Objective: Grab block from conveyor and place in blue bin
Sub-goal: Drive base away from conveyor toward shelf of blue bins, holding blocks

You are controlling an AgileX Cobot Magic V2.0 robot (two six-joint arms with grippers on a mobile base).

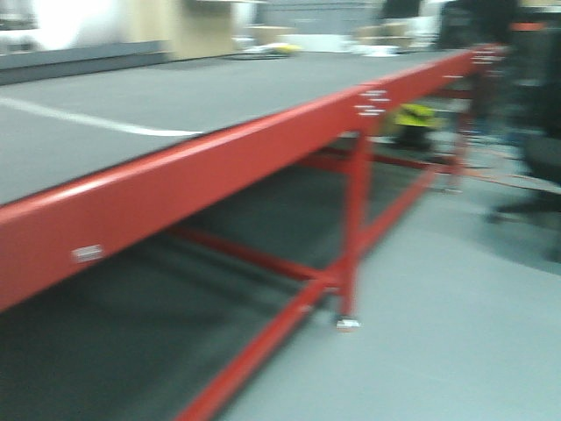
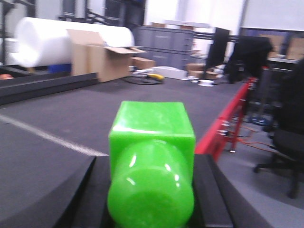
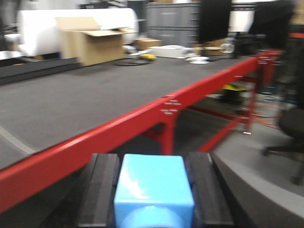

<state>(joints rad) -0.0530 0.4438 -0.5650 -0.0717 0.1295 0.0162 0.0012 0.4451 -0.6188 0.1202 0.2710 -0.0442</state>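
While the left gripper [image 2: 151,190] sits closed on a glossy bright green block [image 2: 152,128], its 2 black fingers [image 2: 71,190] pressing both sides, that green piece hangs above the conveyor [image 1: 131,114], whose dark grey belt carries 1 thin white line [image 2: 47,135]. Behind the belt stand a white roll [image 2: 42,40] and an open cardboard box [image 2: 95,59].

Further right, the right gripper [image 3: 153,190] is clamped on the block [image 3: 154,183]. It is sky-blue and shiny, with flat faces, straight edges and a pale glare streak across its top. Black fingers [image 3: 100,190] touch its left and right sides. The top face looks roughly square, so no long axis can be told. That face lies level and runs away from the camera toward the red frame [image 3: 142,116]. A paler rounded part shows at the near end, cut off by the picture's lower edge. The block is held in the air on the near side of the frame, not on the belt. Grey floor [image 3: 266,190] spreads out at right.
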